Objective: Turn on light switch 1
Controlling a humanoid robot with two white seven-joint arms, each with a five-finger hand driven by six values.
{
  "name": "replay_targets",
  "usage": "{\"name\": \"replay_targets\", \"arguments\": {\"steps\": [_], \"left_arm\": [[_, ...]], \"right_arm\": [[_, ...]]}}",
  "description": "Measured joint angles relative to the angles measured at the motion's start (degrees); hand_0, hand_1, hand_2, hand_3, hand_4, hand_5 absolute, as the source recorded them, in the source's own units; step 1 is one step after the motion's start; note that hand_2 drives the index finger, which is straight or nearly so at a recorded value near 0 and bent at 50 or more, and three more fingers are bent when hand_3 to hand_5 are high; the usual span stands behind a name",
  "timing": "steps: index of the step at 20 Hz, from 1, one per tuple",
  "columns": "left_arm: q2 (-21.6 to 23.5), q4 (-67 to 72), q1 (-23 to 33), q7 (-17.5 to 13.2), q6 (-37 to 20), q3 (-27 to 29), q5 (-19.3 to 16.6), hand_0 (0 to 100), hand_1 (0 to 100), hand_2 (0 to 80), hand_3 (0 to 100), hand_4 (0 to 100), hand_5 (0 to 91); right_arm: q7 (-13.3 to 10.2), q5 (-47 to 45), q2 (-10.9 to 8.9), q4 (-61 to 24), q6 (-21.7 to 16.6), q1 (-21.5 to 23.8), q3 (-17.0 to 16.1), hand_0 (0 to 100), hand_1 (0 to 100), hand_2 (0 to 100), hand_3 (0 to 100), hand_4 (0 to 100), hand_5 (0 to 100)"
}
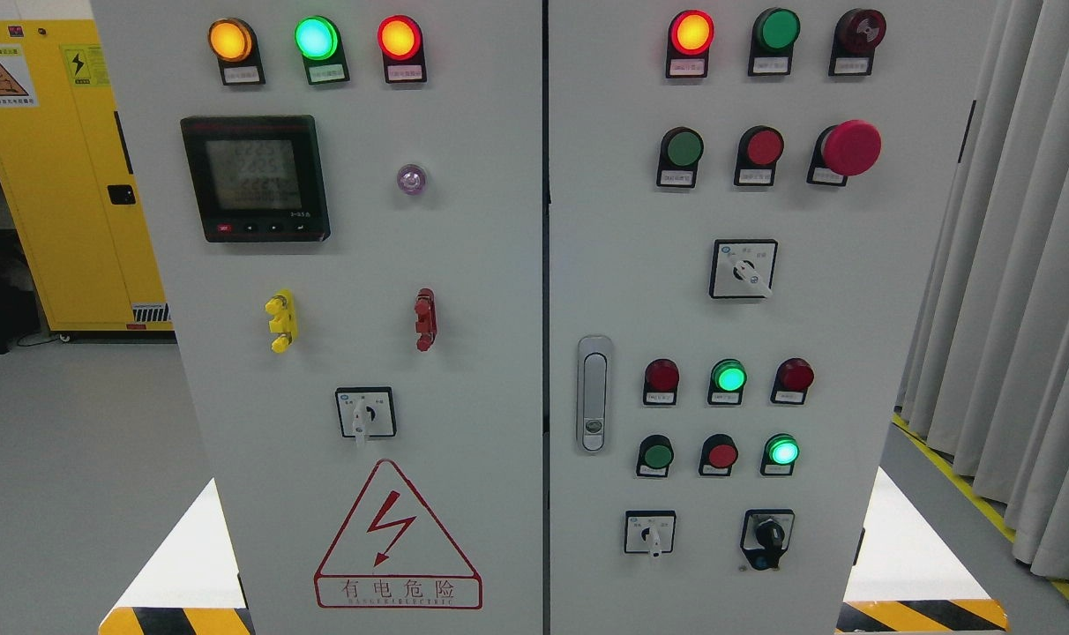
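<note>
A grey electrical cabinet (pixel 464 291) with two doors fills the head view. Neither of my hands shows in the frame. The left door carries a rotary switch (pixel 365 413) with its handle pointing down. The right door has a rotary switch (pixel 743 269) pointing down-right, another one (pixel 650 533) at the bottom, and a black selector knob (pixel 767 536). Rows of push buttons sit on the right door: green (pixel 683 148), red (pixel 764 146), a lower green one (pixel 655 455) and a lower red one (pixel 721 455). I cannot tell which control is switch 1.
Lit lamps glow amber (pixel 231 40), green (pixel 316 38) and red (pixel 399 38) on the left door. A red mushroom stop button (pixel 850 147) juts out. A door handle (pixel 594 392), a meter display (pixel 255 176), a yellow cabinet (pixel 58 168) at left and curtains (pixel 1011 265) at right.
</note>
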Motion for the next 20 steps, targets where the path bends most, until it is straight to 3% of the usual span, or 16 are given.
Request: {"name": "replay_targets", "arguments": {"steps": [8, 17, 18, 19, 20], "left_arm": [[0.0, 0.0, 0.0, 0.2, 0.1, 0.0, 0.0, 34, 17, 0.0, 0, 0, 0.0], [0.2, -4.0, 1.4, 3.6, -1.4, 0.0, 0.0, 33, 21, 0.0, 0, 0, 0.0], [0.3, -5.2, 1.9, 3.9, -1.8, 0.0, 0.0, 33, 21, 0.0, 0, 6, 0.0], [0.3, -6.3, 2.4, 4.6, -2.3, 0.1, 0.0, 32, 22, 0.0, 17, 22, 0.0], [0.4, -7.8, 2.9, 5.1, -3.1, 0.3, -0.1, 32, 22, 0.0, 18, 22, 0.0]], "right_arm": [[0.0, 0.0, 0.00, 0.0, 0.0, 0.0, 0.0, 0, 50, 4, 0, 0, 0], [0.0, 0.0, 0.00, 0.0, 0.0, 0.0, 0.0, 0, 50, 4, 0, 0, 0], [0.0, 0.0, 0.00, 0.0, 0.0, 0.0, 0.0, 0, 50, 4, 0, 0, 0], [0.0, 0.0, 0.00, 0.0, 0.0, 0.0, 0.0, 0, 50, 4, 0, 0, 0], [0.0, 0.0, 0.00, 0.0, 0.0, 0.0, 0.0, 0, 50, 4, 0, 0, 0]]}}
